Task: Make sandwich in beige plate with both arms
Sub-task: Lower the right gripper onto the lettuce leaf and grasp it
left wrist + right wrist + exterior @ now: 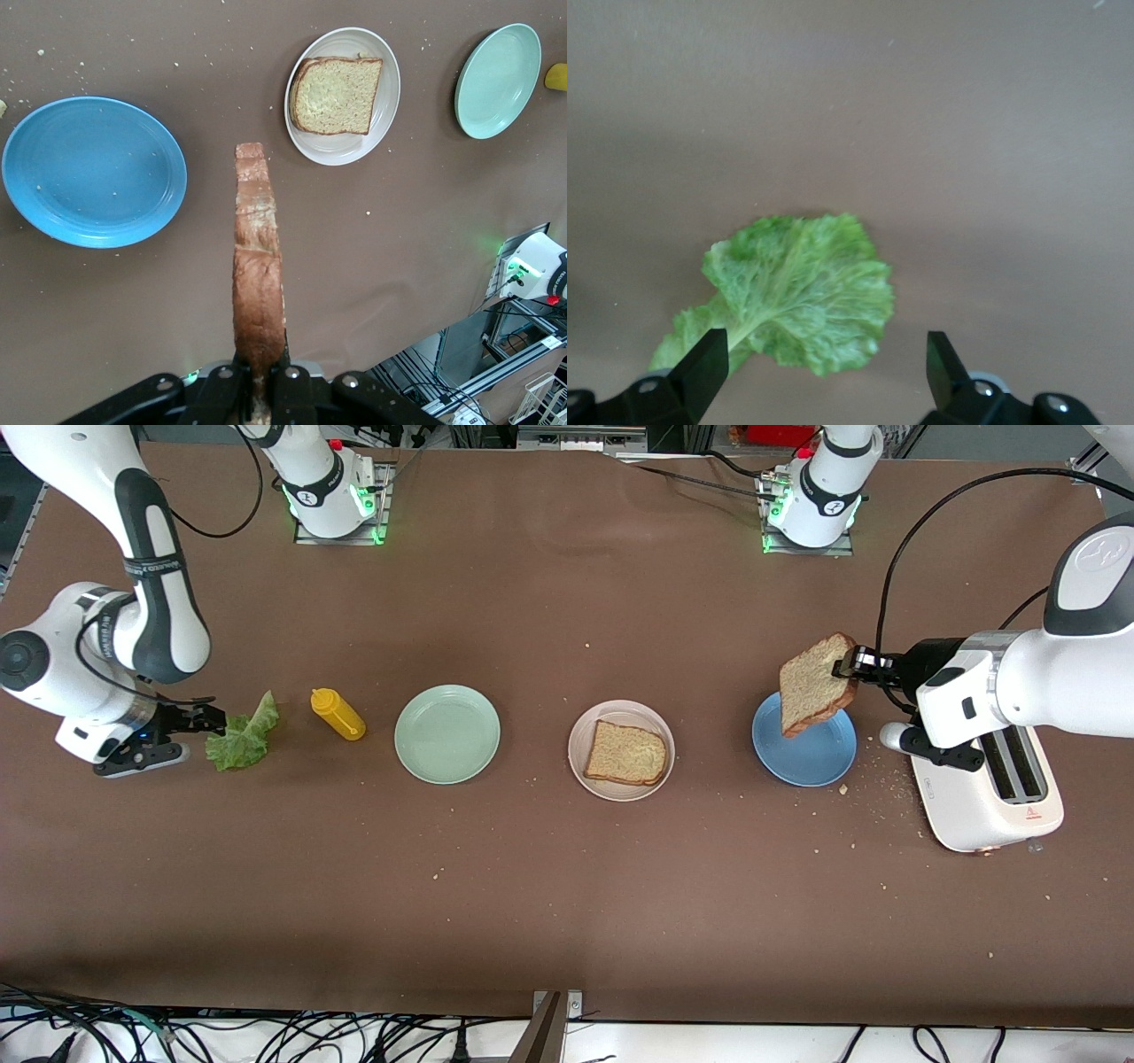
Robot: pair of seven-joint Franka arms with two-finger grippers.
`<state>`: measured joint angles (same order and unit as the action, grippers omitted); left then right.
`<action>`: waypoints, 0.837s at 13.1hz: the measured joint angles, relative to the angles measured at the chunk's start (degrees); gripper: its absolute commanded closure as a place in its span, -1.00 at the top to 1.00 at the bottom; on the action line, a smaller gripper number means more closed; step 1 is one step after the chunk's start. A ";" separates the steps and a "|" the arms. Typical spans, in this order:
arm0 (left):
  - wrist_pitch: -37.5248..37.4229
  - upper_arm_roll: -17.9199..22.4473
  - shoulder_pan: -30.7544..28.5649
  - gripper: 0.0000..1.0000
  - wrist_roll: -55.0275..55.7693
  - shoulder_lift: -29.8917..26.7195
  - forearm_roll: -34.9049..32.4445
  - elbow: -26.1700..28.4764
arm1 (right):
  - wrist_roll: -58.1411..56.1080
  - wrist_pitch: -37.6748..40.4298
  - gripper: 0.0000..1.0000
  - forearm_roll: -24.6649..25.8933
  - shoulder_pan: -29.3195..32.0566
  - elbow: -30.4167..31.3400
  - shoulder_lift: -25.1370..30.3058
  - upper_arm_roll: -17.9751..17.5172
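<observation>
On the brown bench point(567, 886), the beige plate point(580, 757) at frame centre carries one toast slice point(625, 753). Right of centre, the left hand point(852, 664) is clenched on a second slice point(812, 685) over the blue plate point(819, 757). At far left the right hand point(202, 731) gapes above the lettuce point(241, 735). Judged: gathering fillings; next, lettuce must land before that top slice.

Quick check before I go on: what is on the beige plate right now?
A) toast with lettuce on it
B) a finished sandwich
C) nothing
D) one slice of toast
D: the beige plate holds a single toast slice; the lettuce leaf lies on the table by the open right gripper, and the left gripper holds the second slice over the blue plate.
</observation>
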<state>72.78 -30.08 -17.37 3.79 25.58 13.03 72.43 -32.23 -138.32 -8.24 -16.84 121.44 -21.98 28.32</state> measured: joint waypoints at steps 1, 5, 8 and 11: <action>0.00 0.00 0.01 -1.00 0.04 0.00 0.00 0.04 | 0.68 -0.60 0.98 -0.41 -0.01 0.84 -0.18 -0.39; 0.00 0.00 0.18 -1.00 0.21 0.00 0.00 0.04 | 0.85 -0.78 0.98 -5.42 -0.03 1.45 -2.40 -1.88; -0.01 -0.01 0.25 -1.00 0.24 0.00 -0.01 0.04 | 0.88 -0.87 0.83 -6.92 -0.02 1.49 -4.51 -2.02; -0.01 -0.01 0.25 -1.00 0.25 0.00 -0.01 0.04 | 0.88 -1.00 -0.74 -7.96 -0.02 1.48 -6.00 -2.14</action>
<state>72.77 -30.08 -17.11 4.03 25.58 13.02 72.48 -31.35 -139.32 -16.21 -16.86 122.92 -27.99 26.18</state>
